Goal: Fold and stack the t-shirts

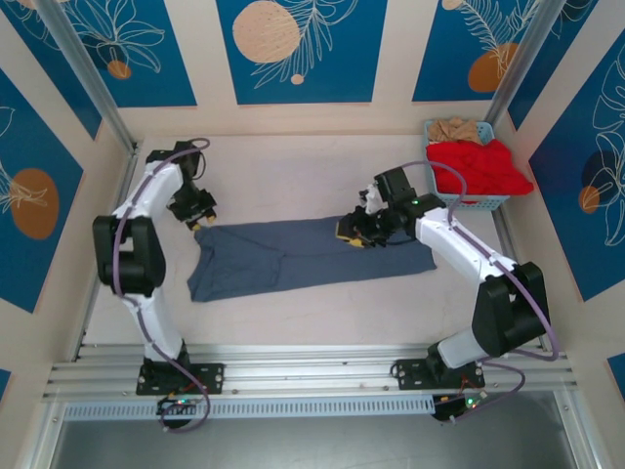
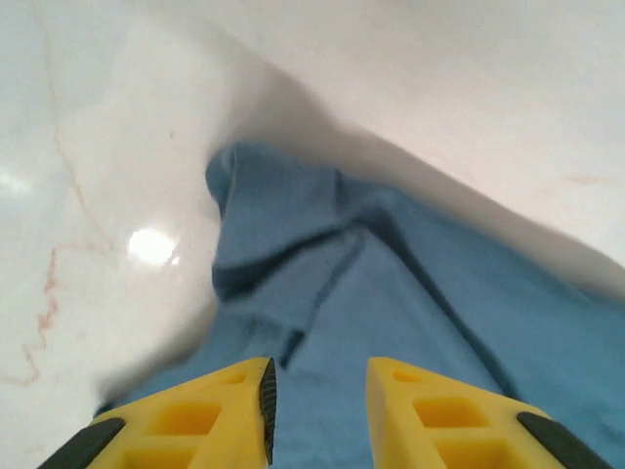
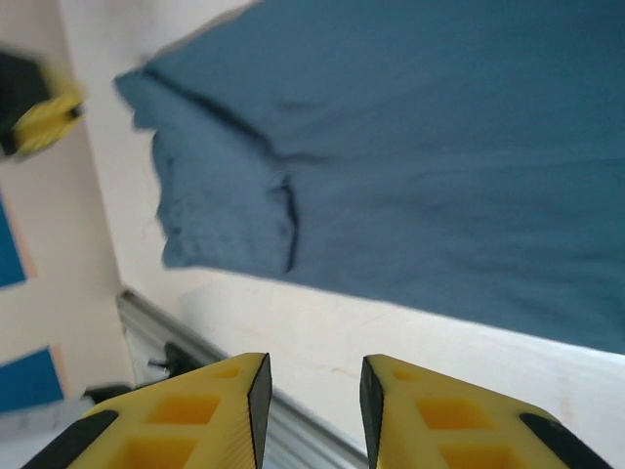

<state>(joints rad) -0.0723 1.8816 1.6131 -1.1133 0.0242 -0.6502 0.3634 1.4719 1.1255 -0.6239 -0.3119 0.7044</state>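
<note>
With the slate-blue trousers [image 1: 303, 254] spread left of the basket [image 1: 480, 203], I read left gripper [image 2: 317, 376] and right gripper [image 3: 312, 371] as narrowly parted and empty, so a shallow pinch may catch one layer and skew the fold.

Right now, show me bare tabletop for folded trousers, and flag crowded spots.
Free: the far strip between the blue trousers and the back wall, and the near strip between them and the metal rail. Crowded: the far right corner with the basket and red shirt, and the blue trousers' far edge, under the left fingers and right fingers.
</note>
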